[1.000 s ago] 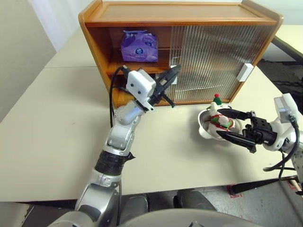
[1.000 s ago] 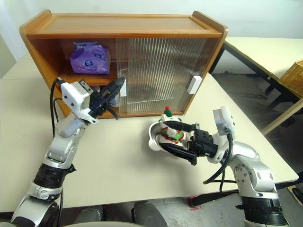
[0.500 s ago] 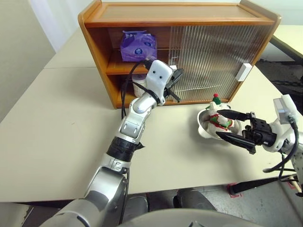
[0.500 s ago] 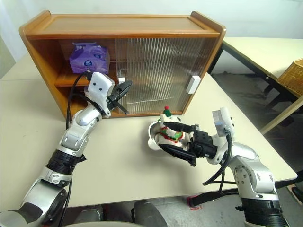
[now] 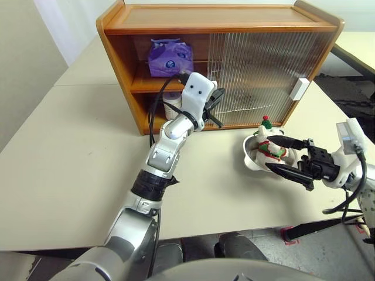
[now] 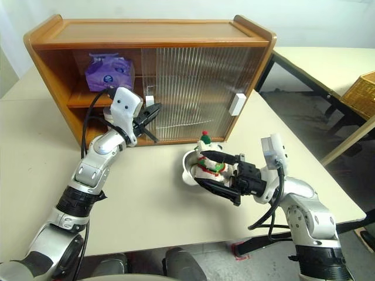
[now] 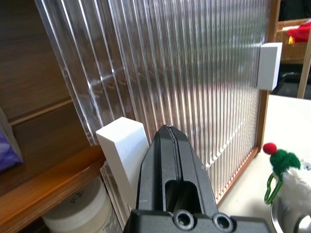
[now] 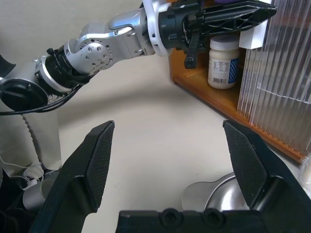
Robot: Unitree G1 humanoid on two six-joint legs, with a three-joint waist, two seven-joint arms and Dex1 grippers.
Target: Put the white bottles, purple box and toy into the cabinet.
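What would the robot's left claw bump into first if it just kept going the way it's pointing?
Most likely the ribbed sliding door of the cabinet. The shut left gripper points at the ribbed panel, just beside that door's white handle. How much gap remains is hard to judge.

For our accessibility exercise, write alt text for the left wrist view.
A shut black left end effector points at a ribbed translucent cabinet door, beside its white handle. A white bottle sits on the lower shelf.

A test room: bare beige tables point(image 5: 70, 152) pushed together, plain white walls point(image 6: 328, 20).
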